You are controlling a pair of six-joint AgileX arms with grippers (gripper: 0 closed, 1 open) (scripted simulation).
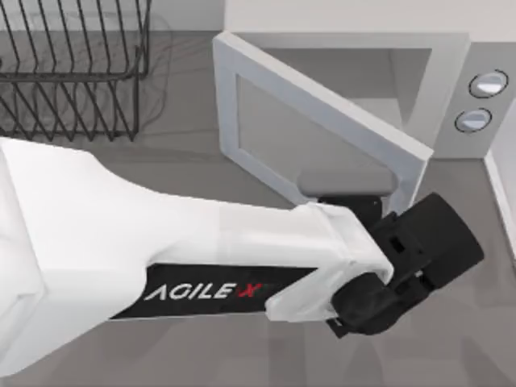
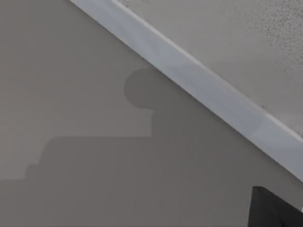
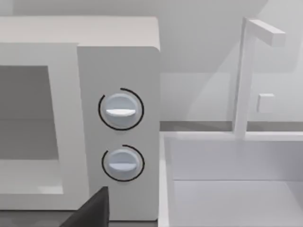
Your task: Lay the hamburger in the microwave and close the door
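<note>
Left gripper against half-open door; grip state unclear.

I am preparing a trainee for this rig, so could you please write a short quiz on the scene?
1. True or false: the door is fully shut.
2. Which gripper is beside the door? A. the left gripper B. the right one
3. Fill in: the microwave has ___ round dials on its grey panel.
Key: 1 false; 2 A; 3 two.
</note>
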